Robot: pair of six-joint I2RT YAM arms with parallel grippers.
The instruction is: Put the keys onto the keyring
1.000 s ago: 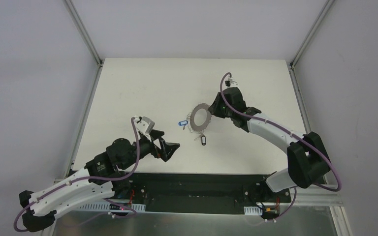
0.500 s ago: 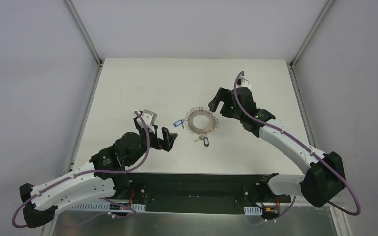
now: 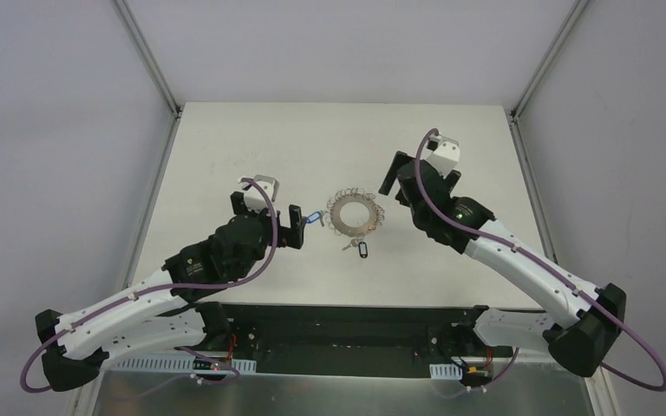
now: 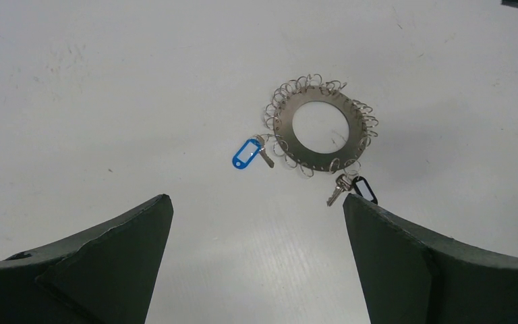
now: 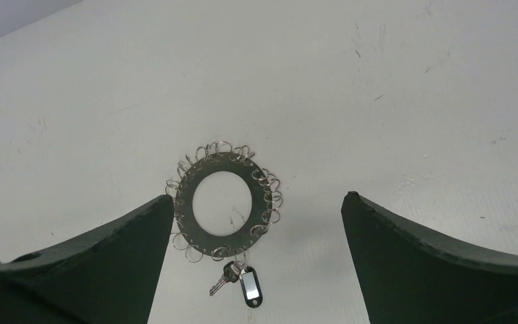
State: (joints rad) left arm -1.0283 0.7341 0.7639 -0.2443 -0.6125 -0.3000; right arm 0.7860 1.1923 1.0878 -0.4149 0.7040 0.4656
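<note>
The keyring (image 3: pixel 336 215) lies flat on the table, a grey ring (image 4: pixel 283 125) fringed with small wire loops. A blue-tagged key (image 3: pixel 313 217) (image 4: pixel 246 154) rests against the loops on its left edge. A black-tagged key (image 3: pixel 362 249) (image 5: pixel 249 287) hangs from a loop on its near edge. My left gripper (image 3: pixel 270 213) (image 4: pixel 256 199) is open just left of the blue tag, holding nothing. My right gripper (image 3: pixel 414 184) (image 5: pixel 259 197) is open to the right of the ring (image 5: pixel 222 162), apart from it. In the right wrist view the blue tag is hidden.
The white table (image 3: pixel 251 147) is bounded by metal frame rails (image 3: pixel 146 54) at the left and right. A black base strip (image 3: pixel 347 325) runs along the near edge.
My right gripper opened, let go of the keyring and drew back to the right; the ring now lies flat. My left arm swung forward toward the blue tag.
</note>
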